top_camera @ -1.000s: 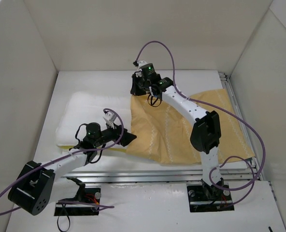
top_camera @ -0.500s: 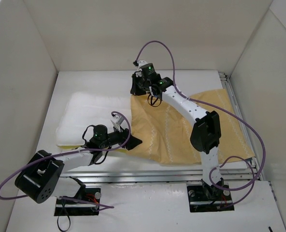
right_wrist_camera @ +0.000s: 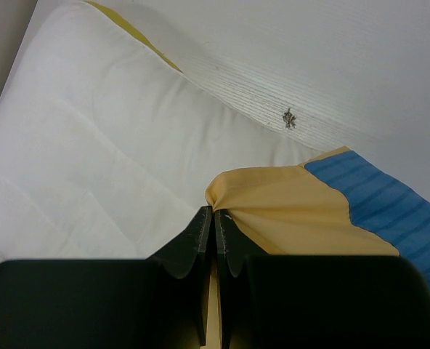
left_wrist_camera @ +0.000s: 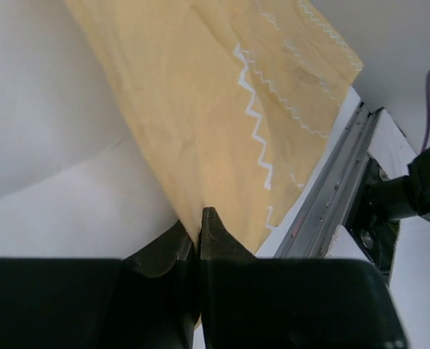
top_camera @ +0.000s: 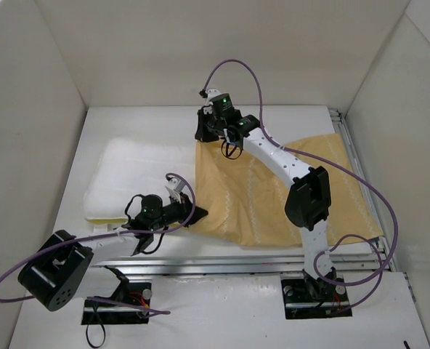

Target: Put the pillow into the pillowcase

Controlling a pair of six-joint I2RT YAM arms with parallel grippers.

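The pillowcase (top_camera: 273,196) is lying yellow side up beside the pillow (top_camera: 135,182) on the tabletop (top_camera: 287,120). The left gripper (left_wrist_camera: 199,222), open a moment ago, is now pinching its near edge; the right gripper (right_wrist_camera: 213,218) is clamping the far corner, likely readying the mouth for opening

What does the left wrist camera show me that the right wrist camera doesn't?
Left wrist only: the left gripper shut on the pillowcase at its near edge, white zigzag stitching running across the yellow fabric, and the rail along the table's front.
Right wrist only: the right gripper shut on a bunched yellow corner, the blue face beside it, and the pillow shown clearly, with its piping.
Both: yellow pillowcase fabric pinched in a closed gripper.
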